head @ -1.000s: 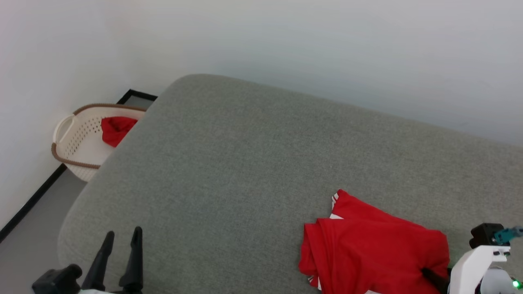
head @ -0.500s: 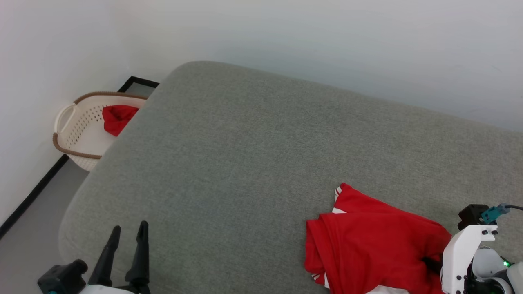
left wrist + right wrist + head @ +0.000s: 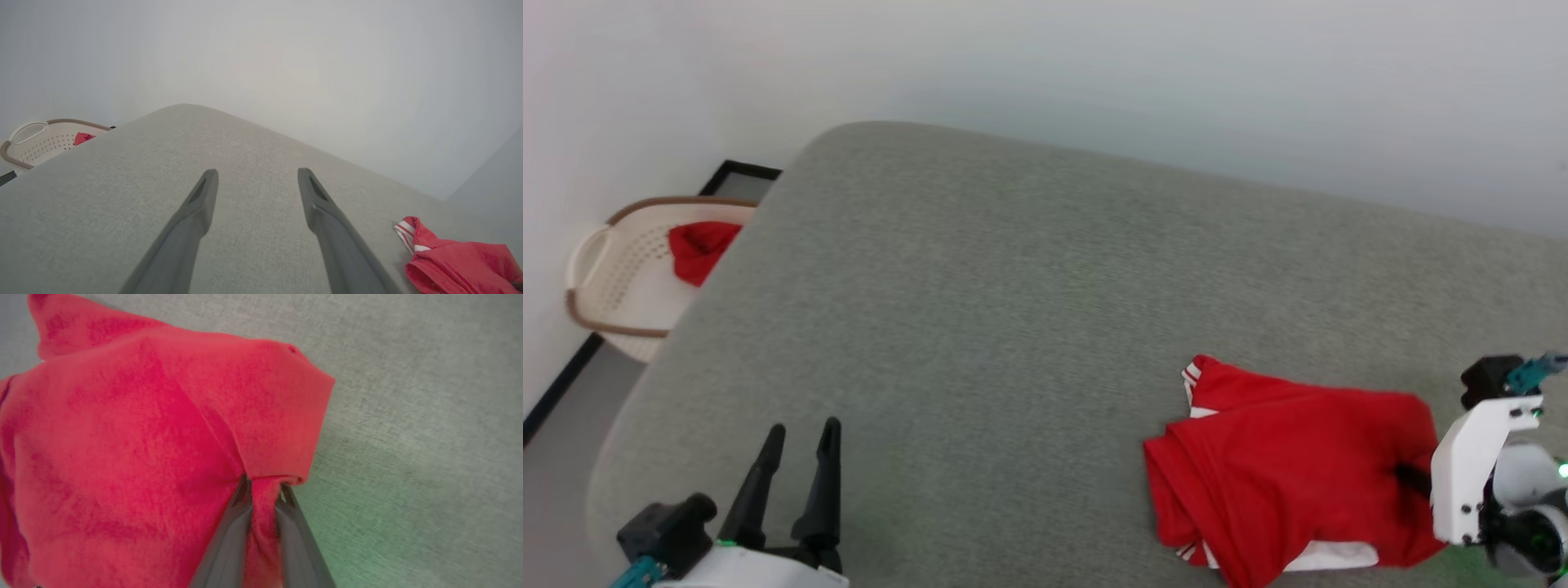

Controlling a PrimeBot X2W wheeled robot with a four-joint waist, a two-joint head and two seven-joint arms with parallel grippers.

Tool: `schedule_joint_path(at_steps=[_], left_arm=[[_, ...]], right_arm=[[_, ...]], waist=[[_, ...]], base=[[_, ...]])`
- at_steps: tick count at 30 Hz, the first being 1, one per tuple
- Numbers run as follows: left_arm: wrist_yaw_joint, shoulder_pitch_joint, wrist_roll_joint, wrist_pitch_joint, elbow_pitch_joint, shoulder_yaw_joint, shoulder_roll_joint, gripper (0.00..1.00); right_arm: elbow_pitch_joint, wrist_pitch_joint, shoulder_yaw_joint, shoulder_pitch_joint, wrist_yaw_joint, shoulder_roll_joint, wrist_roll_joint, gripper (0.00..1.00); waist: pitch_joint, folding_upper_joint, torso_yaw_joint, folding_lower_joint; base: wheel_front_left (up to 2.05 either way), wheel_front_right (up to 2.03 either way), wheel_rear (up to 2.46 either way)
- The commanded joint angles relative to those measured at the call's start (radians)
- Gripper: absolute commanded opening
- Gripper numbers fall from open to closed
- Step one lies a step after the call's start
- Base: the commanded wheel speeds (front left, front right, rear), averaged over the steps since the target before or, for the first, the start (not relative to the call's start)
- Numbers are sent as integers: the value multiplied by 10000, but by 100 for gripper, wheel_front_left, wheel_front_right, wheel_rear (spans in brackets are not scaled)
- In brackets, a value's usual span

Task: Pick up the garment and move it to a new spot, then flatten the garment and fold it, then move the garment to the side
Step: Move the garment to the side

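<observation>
The garment (image 3: 1290, 474), a bright red shirt with white striped sleeve trim, lies crumpled on the grey cushioned surface (image 3: 1045, 286) at the lower right of the head view. My right gripper (image 3: 263, 490) is shut on a pinched fold at the garment's (image 3: 143, 428) right edge; its fingertips are buried in the cloth. In the head view the right gripper (image 3: 1409, 475) meets the shirt's right side. My left gripper (image 3: 800, 437) stands open above the bare surface at the lower left, far from the shirt. Its fingers (image 3: 196, 212) hold nothing, and the garment (image 3: 453, 265) lies off to their right.
A beige perforated basket (image 3: 613, 278) with a small red cloth bundle (image 3: 698, 249) sits on the floor beyond the surface's left edge, against the white wall. A black baseboard strip (image 3: 560, 384) runs along the floor there.
My right gripper has shut on the garment's right edge. The head camera has panned, shifting the basket left.
</observation>
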Motion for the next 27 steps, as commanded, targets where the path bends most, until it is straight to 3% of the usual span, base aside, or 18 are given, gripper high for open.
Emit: schedule_joint_path(at_steps=[1, 11, 27], left_arm=[[-23, -139, -61, 9, -38, -47, 21, 100], [-23, -1171, -177, 9, -106, -725, 214, 100], [-23, -2631, -234, 10, -151, -1344, 675, 100]], right_arm=[[-55, -12, 33, -171, -18, -147, -77, 0], [-459, -119, 399, -1286, -17, -1052, -91, 0], [-528, -1401, 1072, -2887, -17, -2345, -132, 0]], waist=[[151, -1, -331, 0], [878, -1, -1498, 0], [2277, -1, -3149, 0]], base=[[0, 0, 0], [0, 0, 0], [0, 0, 0]])
